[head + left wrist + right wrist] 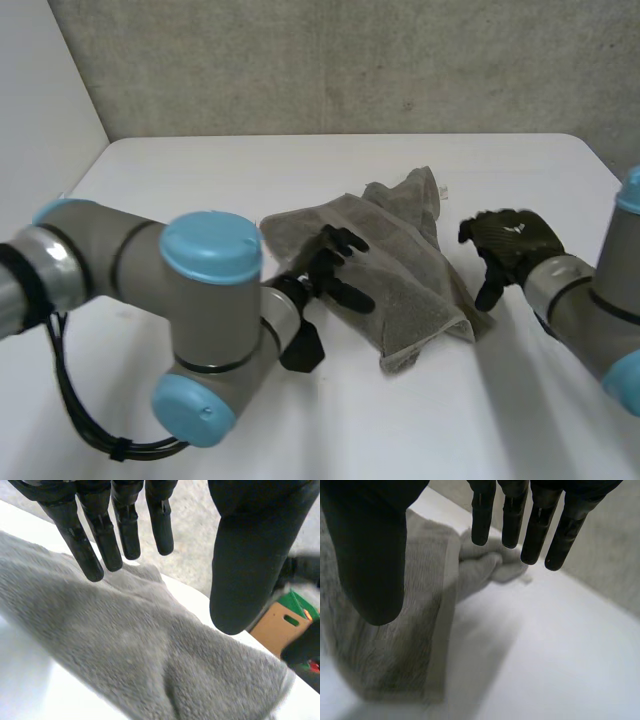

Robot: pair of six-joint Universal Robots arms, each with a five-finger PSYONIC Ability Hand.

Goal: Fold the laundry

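Head view: grey towel (415, 275) lies rumpled at middle of table (180, 180). I read left hand (328, 270) over towel's left edge, fingers straight and spread, gripping nothing. Right hand (512, 240) just beside towel's right edge, fingers loose, likewise empty.

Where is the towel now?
In the head view the grey towel lies crumpled on the table, under the left hand, with the right hand beside it.
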